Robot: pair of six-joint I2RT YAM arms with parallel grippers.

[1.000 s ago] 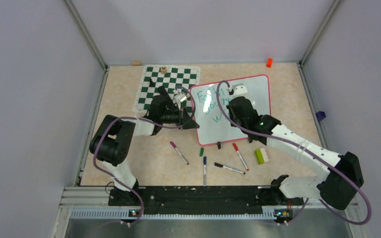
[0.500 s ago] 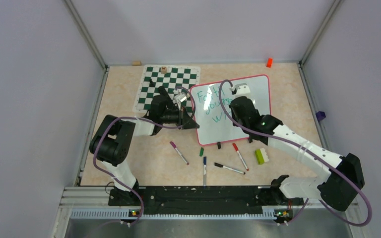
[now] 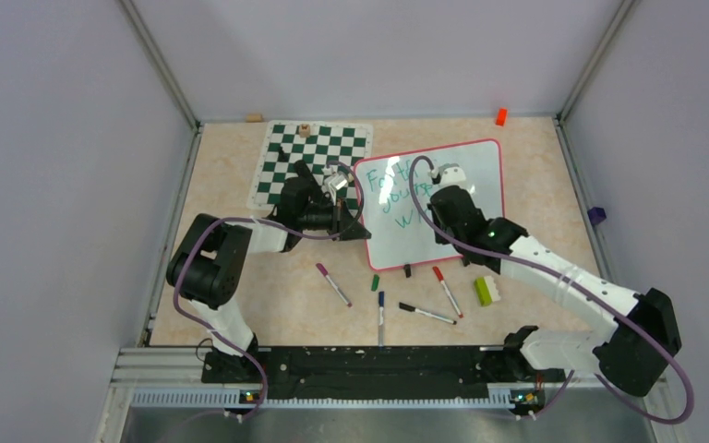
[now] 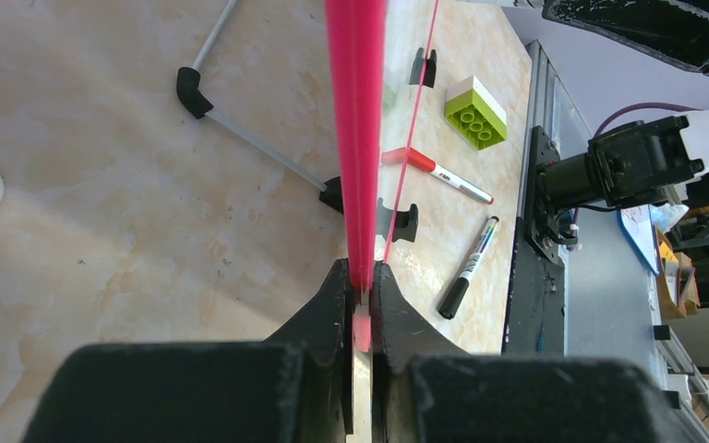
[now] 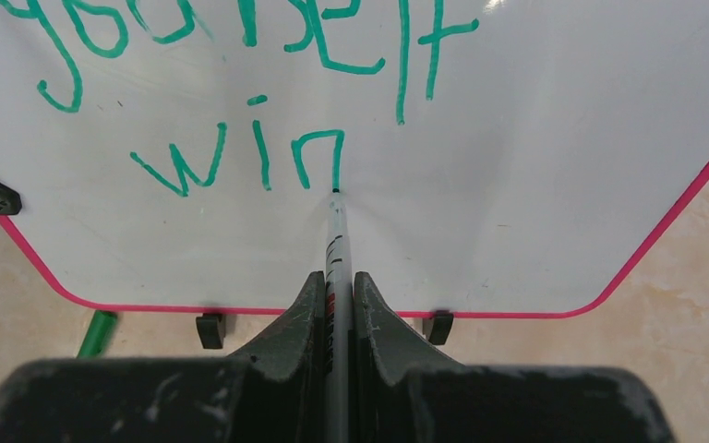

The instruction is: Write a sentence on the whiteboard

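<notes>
Whiteboard (image 3: 482,171) stands mid-table, just beside chess mat (image 3: 318,152). My left gripper (image 4: 360,281) clamps its red frame. My right gripper (image 5: 337,281) pinches marker (image 5: 336,231), tip on board. Sentence (image 5: 262,157) reaches "win" on third line (more letters likely left, I judge).

Seen from above, the right arm (image 3: 517,254) covers the ends of all three lines of the sentence (image 3: 390,196); only their first letters read. In the right wrist view its top line is cut off by the upper edge, and the whiteboard (image 5: 535,166) runs out of both sides. The marker (image 5: 336,226) has its lower barrel in plain view between the fingers of the right end effector (image 5: 336,281). The left wrist view gives the board only edge-on, a blurred pink strip, its face unseen. The piece (image 3: 304,130) on the chess mat (image 3: 332,152) is too small to name.
</notes>
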